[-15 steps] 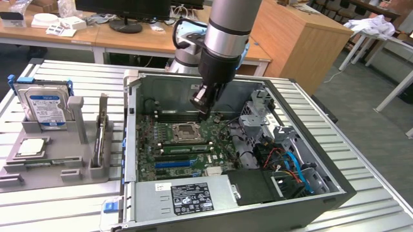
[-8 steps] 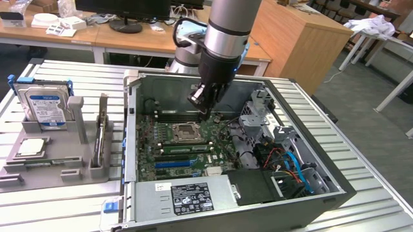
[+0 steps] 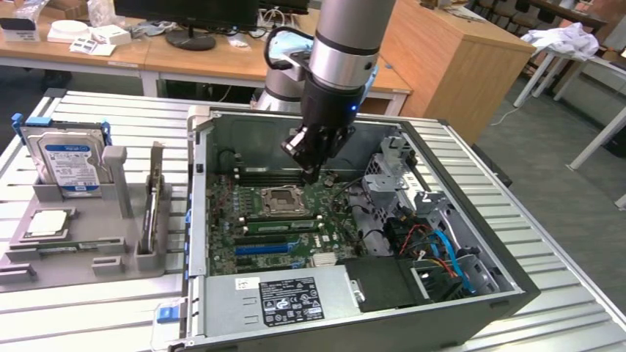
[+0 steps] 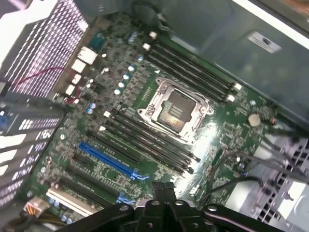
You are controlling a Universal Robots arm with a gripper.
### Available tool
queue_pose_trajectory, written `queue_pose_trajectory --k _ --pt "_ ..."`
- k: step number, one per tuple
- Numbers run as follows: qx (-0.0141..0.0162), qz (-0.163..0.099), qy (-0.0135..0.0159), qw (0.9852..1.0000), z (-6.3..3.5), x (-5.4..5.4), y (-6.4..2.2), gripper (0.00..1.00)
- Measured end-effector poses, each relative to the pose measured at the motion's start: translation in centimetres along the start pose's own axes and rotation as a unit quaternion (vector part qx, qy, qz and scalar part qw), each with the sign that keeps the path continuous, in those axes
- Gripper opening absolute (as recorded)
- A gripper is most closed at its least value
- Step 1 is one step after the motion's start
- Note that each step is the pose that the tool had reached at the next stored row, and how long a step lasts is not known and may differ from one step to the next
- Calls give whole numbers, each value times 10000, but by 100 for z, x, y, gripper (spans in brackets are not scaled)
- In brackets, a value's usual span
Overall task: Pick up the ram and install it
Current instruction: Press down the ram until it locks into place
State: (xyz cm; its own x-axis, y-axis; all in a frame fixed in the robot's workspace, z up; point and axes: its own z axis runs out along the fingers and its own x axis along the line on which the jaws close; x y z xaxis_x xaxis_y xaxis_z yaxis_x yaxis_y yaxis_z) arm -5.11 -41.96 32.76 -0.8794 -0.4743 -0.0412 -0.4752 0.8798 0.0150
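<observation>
In the exterior view, the open grey metal computer case (image 3: 509,290) lies on its side on the slatted table (image 3: 88,315). The grey and black robot arm (image 3: 342,66) reaches steeply down into it. The black gripper (image 3: 311,176) hangs high above the green motherboard (image 3: 338,209), on the near side of the square silver CPU socket (image 3: 281,199) and over the near memory slots.

The wrist view adds the fingers (image 4: 163,186) pressed together, holding nothing, above the near memory slots.

At the exterior view's left, the long thin green ram stick (image 3: 152,198) seems to stand on edge in the grey plastic tray (image 3: 117,260). Its long axis runs left to right.
</observation>
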Motion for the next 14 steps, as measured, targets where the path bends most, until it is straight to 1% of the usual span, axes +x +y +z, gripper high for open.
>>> queue_pose_trajectory --k 3,7,11,14 --pt "11 269 -4 9996 5 0 0 11" --pt "26 626 -10 9980 13 0 0 11" --pt "39 942 -14 9955 21 1 0 11" --pt "48 1177 -17 9930 28 1 -1 11"
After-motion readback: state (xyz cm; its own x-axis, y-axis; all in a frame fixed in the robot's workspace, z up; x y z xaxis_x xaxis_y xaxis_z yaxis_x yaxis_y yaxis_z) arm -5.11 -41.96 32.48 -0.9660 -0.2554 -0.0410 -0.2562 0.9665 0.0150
